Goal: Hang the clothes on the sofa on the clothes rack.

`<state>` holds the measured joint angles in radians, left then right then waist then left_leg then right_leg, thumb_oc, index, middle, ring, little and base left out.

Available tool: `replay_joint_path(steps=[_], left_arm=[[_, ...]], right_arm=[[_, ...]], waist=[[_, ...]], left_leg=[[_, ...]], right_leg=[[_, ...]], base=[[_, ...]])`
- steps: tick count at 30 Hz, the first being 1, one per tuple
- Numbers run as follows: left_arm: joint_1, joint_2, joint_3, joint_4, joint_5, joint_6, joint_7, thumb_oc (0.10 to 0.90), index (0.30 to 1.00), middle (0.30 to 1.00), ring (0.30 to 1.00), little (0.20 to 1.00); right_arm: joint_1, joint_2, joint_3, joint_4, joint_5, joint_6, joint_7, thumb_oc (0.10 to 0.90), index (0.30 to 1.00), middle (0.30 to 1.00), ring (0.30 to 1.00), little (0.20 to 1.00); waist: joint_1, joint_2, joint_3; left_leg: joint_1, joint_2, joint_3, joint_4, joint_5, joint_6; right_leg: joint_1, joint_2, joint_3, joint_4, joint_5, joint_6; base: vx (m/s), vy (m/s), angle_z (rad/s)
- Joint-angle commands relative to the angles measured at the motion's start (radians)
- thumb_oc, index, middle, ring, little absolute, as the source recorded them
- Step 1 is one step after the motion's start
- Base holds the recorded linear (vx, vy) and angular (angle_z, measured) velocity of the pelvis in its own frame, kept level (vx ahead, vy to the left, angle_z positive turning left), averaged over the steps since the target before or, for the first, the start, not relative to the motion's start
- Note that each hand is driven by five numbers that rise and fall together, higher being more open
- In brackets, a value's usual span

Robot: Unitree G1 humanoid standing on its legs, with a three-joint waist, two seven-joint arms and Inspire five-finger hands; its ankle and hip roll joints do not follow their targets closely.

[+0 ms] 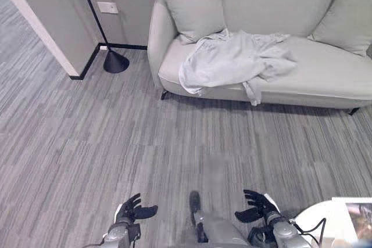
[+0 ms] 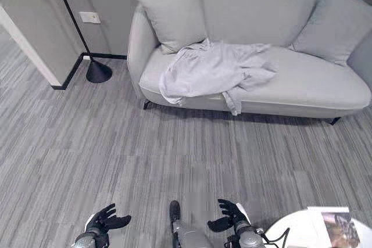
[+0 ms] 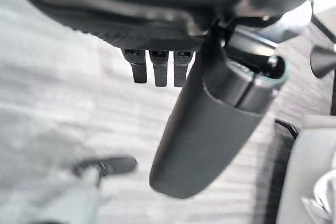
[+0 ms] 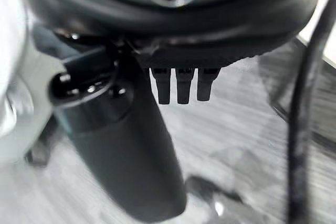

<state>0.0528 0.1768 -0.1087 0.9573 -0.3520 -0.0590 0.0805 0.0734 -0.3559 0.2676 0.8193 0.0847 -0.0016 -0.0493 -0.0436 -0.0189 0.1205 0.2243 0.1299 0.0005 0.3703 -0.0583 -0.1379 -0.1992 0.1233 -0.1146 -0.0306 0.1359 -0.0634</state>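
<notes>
A pale grey garment (image 1: 232, 62) lies crumpled on the seat of a light grey sofa (image 1: 325, 79), with a sleeve hanging over the front edge. Both hands hover well above the floor, far short of the sofa. My left hand (image 1: 132, 209) has its fingers spread and relaxed and holds nothing. My right hand (image 1: 258, 204) is spread the same way and is empty too. In the wrist views the left fingers (image 3: 160, 69) and the right fingers (image 4: 181, 85) show only as short tips, reaching less far than each thumb, over bare carpet.
Two cushions (image 1: 189, 7) lean at the sofa's ends. A black floor-lamp base (image 1: 115, 62) and its thin pole stand by the wall corner left of the sofa. A white round table (image 1: 340, 225) with a printed sheet sits at lower right. Grey carpet (image 1: 116, 137) lies between me and the sofa.
</notes>
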Motion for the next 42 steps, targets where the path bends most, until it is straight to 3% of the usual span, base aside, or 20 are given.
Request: replay_joint_path(steps=[1, 3, 6, 7, 8, 9, 10, 15, 17, 20, 22, 23, 24, 26, 29, 30, 34, 36, 40, 42], left_arm=[[0.042, 0.065, -0.019, -0.105, -0.019, -0.03, -0.014, 0.8, 0.9, 0.9, 0.9, 0.9], [0.027, 0.059, -0.019, -0.097, -0.023, -0.026, -0.006, 0.8, 0.9, 0.9, 0.9, 0.9], [0.018, 0.057, -0.019, -0.096, -0.033, -0.025, -0.008, 0.8, 0.9, 0.9, 0.9, 0.9], [0.024, 0.061, -0.021, -0.099, -0.03, -0.023, -0.014, 0.8, 0.9, 0.9, 0.9, 0.9], [0.038, 0.066, -0.036, -0.109, -0.005, -0.023, -0.015, 0.8, 0.9, 0.9, 0.9, 0.9], [0.037, 0.072, -0.028, -0.09, 0.01, -0.02, -0.018, 0.8, 0.9, 0.9, 0.9, 0.9], [0.037, 0.072, -0.025, -0.077, 0.012, -0.019, -0.016, 0.8, 0.9, 0.9, 0.9, 0.9], [0.064, 0.07, 0.007, 0.016, 0.024, -0.014, -0.012, 0.8, 0.9, 0.9, 0.9, 0.9], [0.066, 0.074, 0.019, 0.077, 0.034, -0.015, -0.011, 0.8, 0.9, 0.9, 0.9, 0.9], [0.068, 0.078, 0.02, 0.081, 0.05, -0.015, -0.011, 0.8, 0.9, 0.9, 0.9, 0.9], [0.061, 0.085, 0.014, 0.05, 0.04, -0.016, -0.001, 0.8, 0.9, 0.9, 0.9, 0.9], [0.057, 0.094, 0.019, 0.018, 0.033, -0.024, 0.005, 0.8, 0.9, 0.9, 0.9, 0.9], [0.044, 0.098, 0.025, -0.021, 0.012, -0.039, 0.014, 0.8, 0.9, 0.9, 0.9, 0.9], [0.034, 0.097, 0.026, -0.041, 0.003, -0.044, 0.02, 0.8, 0.9, 0.9, 0.9, 0.9], [0.02, 0.105, 0.009, -0.047, 0.014, -0.042, 0.021, 0.8, 0.9, 0.9, 0.9, 0.9], [0.016, 0.094, -0.002, -0.071, -0.001, -0.048, 0.02, 0.8, 0.9, 0.9, 0.9, 0.9], [0.033, 0.093, -0.031, -0.099, -0.01, -0.048, 0.008, 0.8, 0.9, 0.9, 0.9, 0.9], [0.048, 0.094, -0.048, -0.141, -0.025, -0.045, 0.005, 0.8, 0.9, 0.9, 0.9, 0.9], [0.055, 0.094, -0.059, -0.161, -0.026, -0.037, 0.002, 0.8, 0.9, 0.9, 0.9, 0.9], [0.06, 0.093, -0.07, -0.199, -0.028, -0.028, -0.003, 0.8, 0.9, 0.9, 0.9, 0.9]], right_arm=[[0.082, -0.073, -0.019, -0.086, 0.006, -0.022, -0.01, 0.8, 0.9, 0.9, 0.9, 0.9], [0.064, -0.076, -0.024, -0.072, 0.022, -0.016, -0.024, 0.8, 0.9, 0.9, 0.9, 0.9], [0.057, -0.073, -0.028, -0.069, 0.029, -0.016, -0.029, 0.8, 0.9, 0.9, 0.9, 0.9], [0.062, -0.073, -0.034, -0.075, 0.033, -0.019, -0.028, 0.8, 0.9, 0.9, 0.9, 0.9], [0.066, -0.073, -0.041, -0.073, 0.031, -0.02, -0.025, 0.8, 0.9, 0.9, 0.9, 0.9], [0.057, -0.07, -0.041, -0.06, 0.024, -0.025, -0.029, 0.8, 0.9, 0.9, 0.9, 0.9], [0.056, -0.065, -0.04, -0.052, 0.02, -0.026, -0.032, 0.8, 0.9, 0.9, 0.9, 0.9], [0.062, -0.043, -0.017, -0.034, -0.012, -0.026, -0.023, 0.8, 0.9, 0.9, 0.9, 0.9], [0.056, -0.037, -0.005, -0.036, -0.015, -0.029, -0.018, 0.8, 0.9, 0.9, 0.9, 0.9], [0.061, -0.031, -0.022, -0.043, -0.025, -0.033, -0.022, 0.8, 0.9, 0.9, 0.9, 0.9], [0.065, -0.036, -0.035, -0.069, -0.031, -0.028, -0.028, 0.8, 0.9, 0.9, 0.9, 0.9], [0.077, -0.037, -0.044, -0.078, -0.035, -0.026, -0.028, 0.8, 0.9, 0.9, 0.9, 0.9], [0.072, -0.046, -0.049, -0.073, -0.034, -0.024, -0.023, 0.8, 0.9, 0.9, 0.9, 0.9], [0.065, -0.047, -0.036, -0.054, -0.036, -0.019, -0.022, 0.8, 0.9, 0.9, 0.9, 0.9], [0.074, -0.057, -0.031, -0.047, -0.043, -0.021, -0.023, 0.8, 0.9, 0.9, 0.9, 0.9], [0.082, -0.057, -0.023, -0.04, -0.044, -0.014, -0.019, 0.8, 0.9, 0.9, 0.9, 0.9], [0.102, -0.077, -0.031, -0.057, -0.024, -0.018, -0.012, 0.8, 0.9, 0.9, 0.9, 0.9], [0.11, -0.092, -0.054, -0.058, -0.008, -0.018, -0.022, 0.8, 0.9, 0.9, 0.9, 0.9], [0.122, -0.103, -0.069, -0.078, 0.0, -0.019, -0.028, 0.8, 0.9, 0.9, 0.9, 0.9], [0.128, -0.125, -0.085, -0.111, 0.005, -0.022, -0.032, 0.8, 0.9, 0.9, 0.9, 0.9]], waist=[[-0.015, -0.042, -0.023], [0.009, -0.077, 0.013], [0.021, -0.07, 0.03], [0.031, -0.07, 0.026], [0.045, -0.063, 0.033], [0.072, -0.046, 0.028], [0.08, -0.049, 0.028], [0.102, -0.056, -0.038], [0.109, -0.073, -0.068], [0.111, -0.065, -0.098], [0.089, -0.027, -0.046], [0.082, -0.008, -0.012], [0.078, 0.004, -0.007], [0.058, 0.007, 0.009], [0.044, 0.004, 0.021], [0.037, -0.009, 0.024], [0.026, -0.015, 0.012], [0.015, -0.011, 0.009], [0.007, -0.001, 0.01], [-0.013, 0.003, 0.023]], left_leg=[[-0.17, -0.08, 0.031, 0.122, 0.097, 0.097], [-0.311, -0.091, 0.035, 0.342, 0.042, 0.101], [-0.386, -0.071, 0.056, 0.333, 0.03, 0.104], [-0.406, -0.066, 0.079, 0.138, 0.048, 0.096], [-0.371, -0.067, 0.098, -0.194, 0.093, 0.078], [-0.389, -0.073, 0.065, -0.427, 0.133, 0.064], [-0.41, -0.072, 0.052, -0.458, 0.134, 0.06], [-0.382, -0.09, -0.002, -0.458, 0.165, 0.046], [-0.355, -0.111, 0.022, -0.458, 0.149, 0.048], [-0.301, -0.144, 0.048, -0.458, 0.118, 0.064], [-0.22, -0.13, 0.052, -0.458, 0.1, 0.072], [-0.176, -0.119, 0.035, -0.458, 0.088, 0.066], [-0.166, -0.098, 0.028, -0.458, 0.073, 0.051], [-0.153, -0.089, 0.012, -0.458, 0.07, 0.049], [-0.152, -0.084, -0.016, -0.458, 0.071, 0.064], [-0.162, -0.069, -0.021, -0.458, 0.081, 0.072], [-0.185, -0.034, -0.021, -0.458, 0.105, 0.075], [-0.184, 0.001, -0.008, -0.458, 0.129, 0.072], [-0.164, 0.016, -0.002, -0.449, 0.162, 0.082], [-0.229, 0.009, -0.016, -0.272, 0.153, 0.103]], right_leg=[[0.108, -0.122, 0.074, -0.057, -0.049, 0.133], [0.172, -0.142, 0.091, -0.057, -0.049, 0.115], [0.209, -0.125, 0.098, -0.057, -0.056, 0.101], [0.233, -0.114, 0.106, -0.057, -0.046, 0.102], [0.276, -0.109, 0.114, -0.057, -0.047, 0.109], [0.31, -0.094, 0.11, -0.057, -0.062, 0.109], [0.32, -0.093, 0.113, -0.057, -0.064, 0.106], [0.338, -0.111, 0.157, -0.057, -0.07, 0.086], [0.359, -0.165, 0.152, -0.057, -0.043, 0.076], [0.333, -0.236, 0.107, 0.132, -0.039, 0.048], [0.248, -0.234, 0.078, 0.345, -0.05, 0.025], [0.2, -0.254, 0.063, 0.326, -0.098, 0.034], [0.162, -0.285, 0.023, 0.109, -0.105, 0.07], [0.082, -0.25, 0.045, -0.057, -0.089, 0.099], [0.061, -0.219, 0.125, -0.057, -0.125, 0.106], [0.058, -0.221, 0.117, -0.057, -0.09, 0.123], [0.062, -0.215, 0.106, -0.057, -0.077, 0.125], [0.068, -0.205, 0.096, -0.057, -0.073, 0.124], [0.088, -0.189, 0.105, -0.057, -0.073, 0.113], [0.111, -0.189, 0.12, -0.057, -0.066, 0.087]], base=[[0.48, -0.524, 0.43], [0.31, -0.408, 0.09], [0.2, -0.154, -0.29], [0.47, -0.117, -0.67], [0.74, -0.141, -1.14], [0.63, -0.061, -0.53], [0.62, -0.03, -0.22], [0.4, 0.072, -0.5], [0.45, 0.135, -1.07], [0.39, 0.199, -0.41], [0.34, 0.145, 0.34], [0.41, -0.107, 0.09], [0.4, -0.194, -0.02], [0.2, -0.219, -0.06], [0.08, -0.169, 0.17], [0.09, -0.258, 1.2], [0.07, -0.226, 1.28], [0.13, -0.304, 0.09], [0.08, -0.128, 0.05], [0.04, -0.123, 0.03]])
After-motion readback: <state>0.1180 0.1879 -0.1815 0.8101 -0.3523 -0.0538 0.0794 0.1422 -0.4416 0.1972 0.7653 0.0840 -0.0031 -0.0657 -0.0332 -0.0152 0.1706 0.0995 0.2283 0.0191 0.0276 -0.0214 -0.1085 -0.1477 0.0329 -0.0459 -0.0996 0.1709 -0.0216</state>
